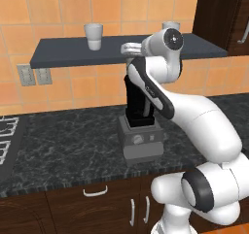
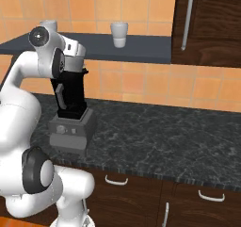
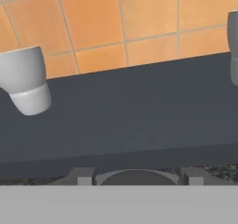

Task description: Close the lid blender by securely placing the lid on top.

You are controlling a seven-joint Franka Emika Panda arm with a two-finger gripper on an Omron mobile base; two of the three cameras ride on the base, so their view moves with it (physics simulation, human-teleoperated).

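Lid (image 1: 130, 47) is seen clamped between gripper (image 3: 137, 177) fingers, jaws closed onto its rim, held flat just above blender (image 1: 140, 112) jar mouth, approx centred over it. Blender is stood on counter (image 1: 68, 145) under shelf (image 1: 63, 53). Arm is folded w/ wrist high, hand beside shelf edge; a straight drop is judged to be needed

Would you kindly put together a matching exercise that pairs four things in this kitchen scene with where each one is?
Things:
1. blender
2. white cup
3. lid
4. wall outlets

Places:
A. on the tiles under the shelf's left end
B. on the dark shelf
C. on the black counter
D. just above the jar, at the end effector

Pairs: 1-C, 2-B, 3-D, 4-A
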